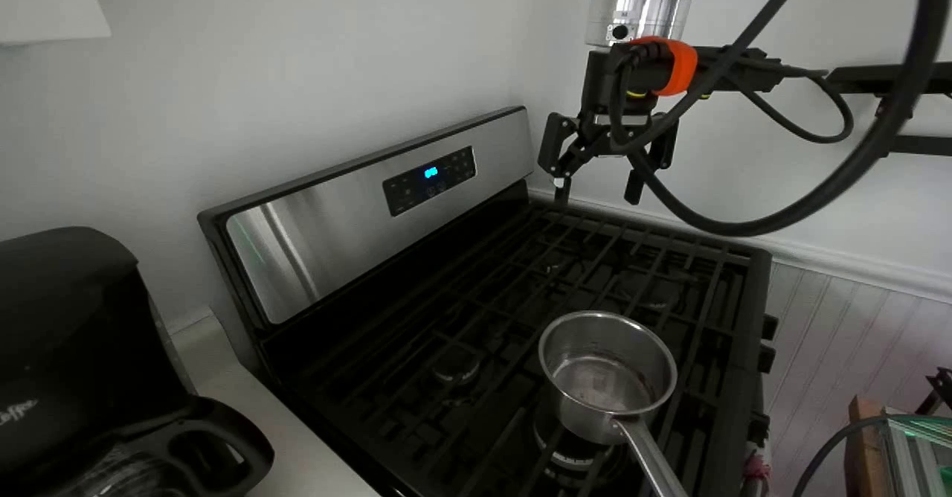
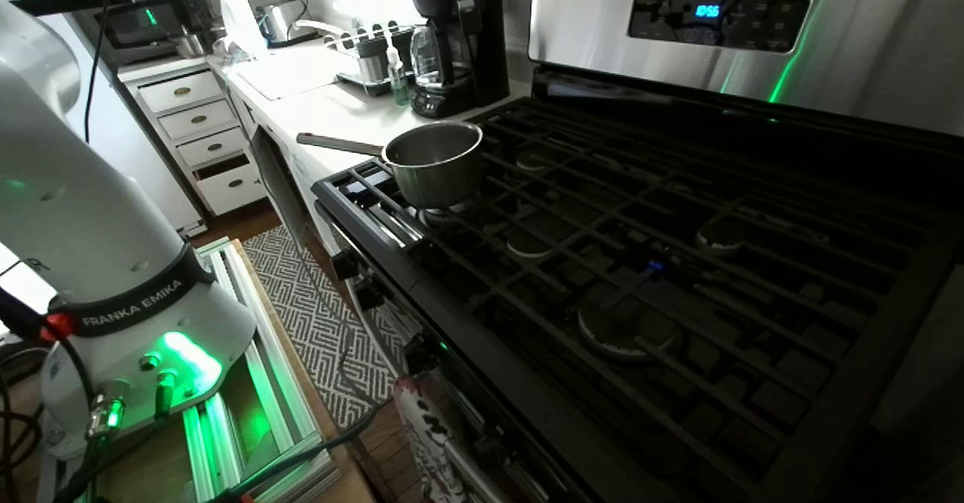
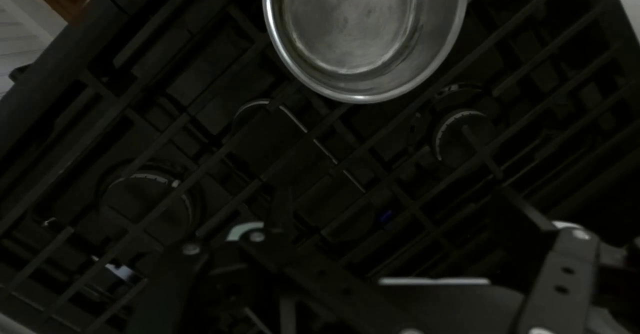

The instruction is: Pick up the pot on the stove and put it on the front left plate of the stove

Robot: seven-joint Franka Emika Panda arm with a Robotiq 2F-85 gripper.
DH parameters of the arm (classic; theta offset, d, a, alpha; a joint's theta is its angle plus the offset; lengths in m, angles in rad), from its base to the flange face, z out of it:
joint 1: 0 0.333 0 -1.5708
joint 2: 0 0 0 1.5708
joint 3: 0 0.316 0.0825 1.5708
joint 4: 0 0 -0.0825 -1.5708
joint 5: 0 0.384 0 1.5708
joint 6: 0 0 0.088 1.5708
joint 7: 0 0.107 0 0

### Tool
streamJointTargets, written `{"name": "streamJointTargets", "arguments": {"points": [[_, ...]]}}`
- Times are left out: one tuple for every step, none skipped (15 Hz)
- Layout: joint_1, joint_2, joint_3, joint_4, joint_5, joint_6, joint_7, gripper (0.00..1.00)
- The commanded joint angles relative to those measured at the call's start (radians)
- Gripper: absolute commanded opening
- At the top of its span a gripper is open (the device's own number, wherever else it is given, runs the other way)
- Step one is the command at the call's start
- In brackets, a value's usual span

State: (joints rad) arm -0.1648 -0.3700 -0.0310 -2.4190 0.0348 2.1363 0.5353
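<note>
The pot [image 1: 606,378], a shiny steel saucepan, stands upright on the grates of the black stove [image 1: 461,296], over its front left plate [image 1: 569,452]. Most of that plate is hidden under the pot, which also shows in an exterior view [image 2: 440,175]. Its handle points off the stove's left end, towards the counter. My gripper [image 1: 597,189] is open and empty, high above the stove's far right end and well apart from the pot. In the wrist view my open fingers [image 3: 402,206] hang over bare grates; the pot [image 3: 350,24] is at the top edge, its handle out of view.
A black coffee maker [image 1: 67,333] stands on the white counter [image 1: 305,452] by the stove's left end; it also shows in an exterior view [image 2: 452,44]. A thick black cable [image 1: 803,214] hangs near my gripper. The robot base [image 2: 143,352] stands before the stove.
</note>
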Motion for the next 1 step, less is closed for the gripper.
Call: {"name": "streamJointTargets", "arguments": {"points": [[-0.006,0.0,0.006,0.002,0.002,-0.002,-0.002,1.0]]}}
